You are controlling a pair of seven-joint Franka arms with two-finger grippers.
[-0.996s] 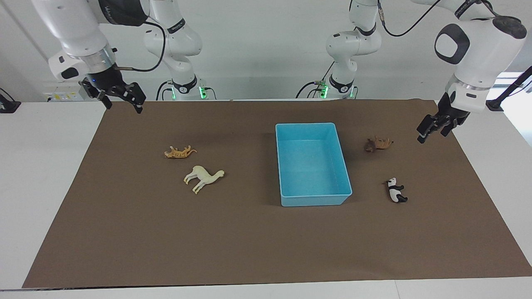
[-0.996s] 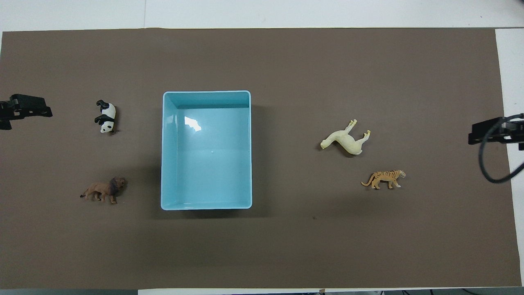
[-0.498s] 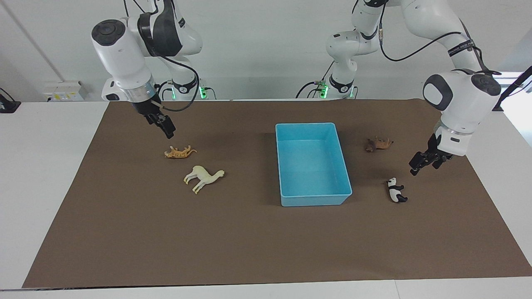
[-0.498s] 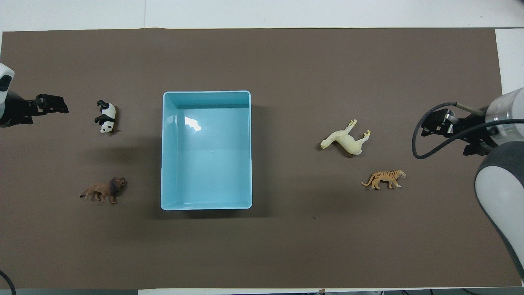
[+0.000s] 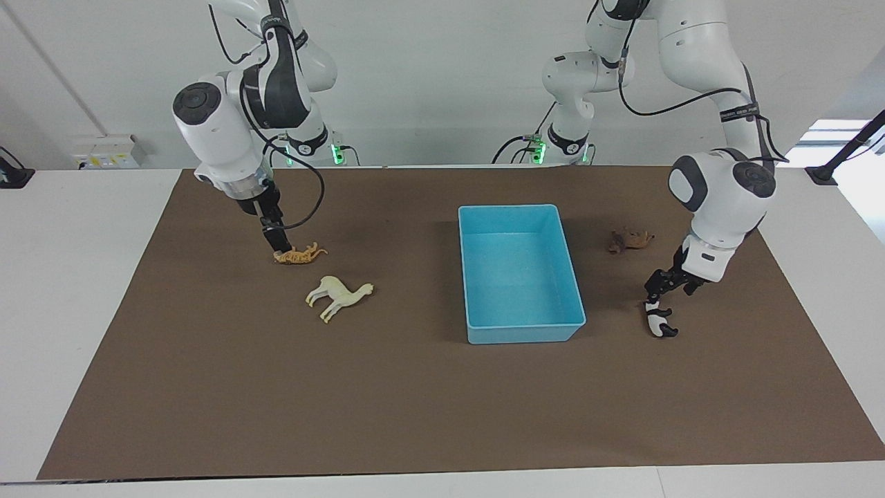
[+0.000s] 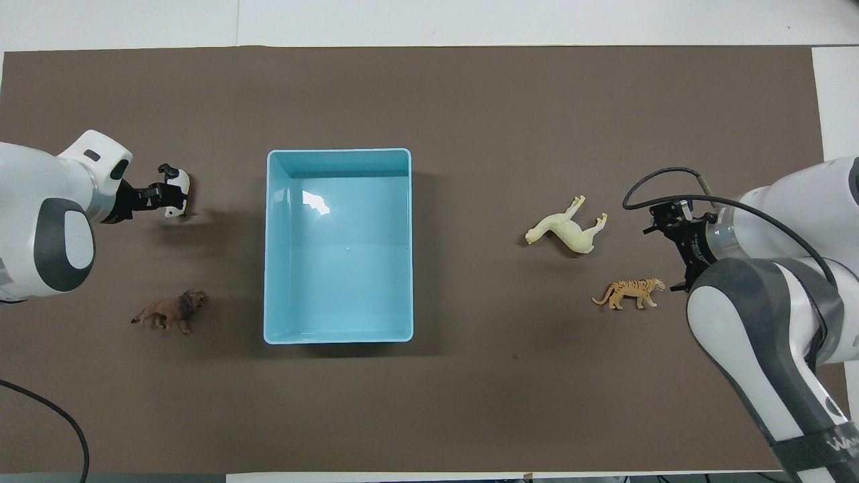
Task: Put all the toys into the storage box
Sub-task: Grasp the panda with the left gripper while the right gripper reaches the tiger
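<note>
The light blue storage box (image 5: 522,337) (image 6: 339,151) stands empty mid-table. The orange tiger (image 5: 301,254) (image 6: 631,294) and cream llama (image 5: 337,294) (image 6: 567,228) lie toward the right arm's end. The brown lion (image 5: 629,240) (image 6: 171,312) and panda (image 5: 660,324) (image 6: 178,194) lie toward the left arm's end. My right gripper (image 5: 281,247) (image 6: 674,251) points down at the tiger's head end, still well above it. My left gripper (image 5: 657,294) (image 6: 164,194) is open, low over the panda's head, which it partly hides.
A brown mat (image 5: 442,415) covers most of the white table (image 5: 69,277). The llama lies close to the tiger, farther from the robots. The lion lies nearer to the robots than the panda.
Both arms have swung in from the table's ends and come down, the right gripper to well above the tiger's head end and the left gripper onto the panda. No toy has moved.
</note>
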